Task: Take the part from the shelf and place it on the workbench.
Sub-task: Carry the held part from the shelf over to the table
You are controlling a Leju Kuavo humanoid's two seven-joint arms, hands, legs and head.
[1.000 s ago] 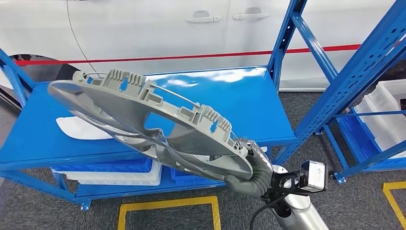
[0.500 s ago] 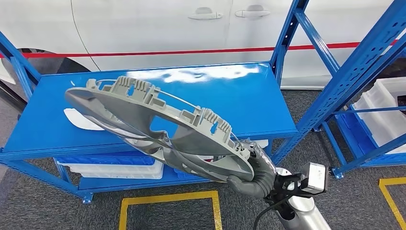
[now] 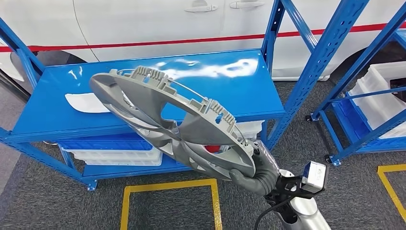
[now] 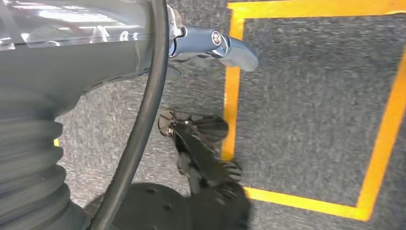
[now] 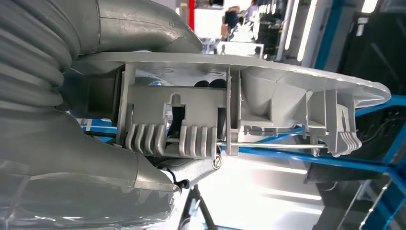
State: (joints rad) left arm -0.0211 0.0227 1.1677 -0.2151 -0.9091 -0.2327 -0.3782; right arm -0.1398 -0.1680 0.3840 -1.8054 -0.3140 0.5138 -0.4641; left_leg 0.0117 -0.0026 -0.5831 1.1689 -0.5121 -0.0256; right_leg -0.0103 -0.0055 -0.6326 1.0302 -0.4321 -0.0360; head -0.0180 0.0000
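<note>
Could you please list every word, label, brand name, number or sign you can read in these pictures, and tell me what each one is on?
There is no readable text in these pictures.
The wheel cover gripped by the right hand bears no legible marking.
The blue shelf, the white car with its red stripe and the white bins carry no lettering that shows.
The yellow lines on the floor are plain tape, not signs.
</note>
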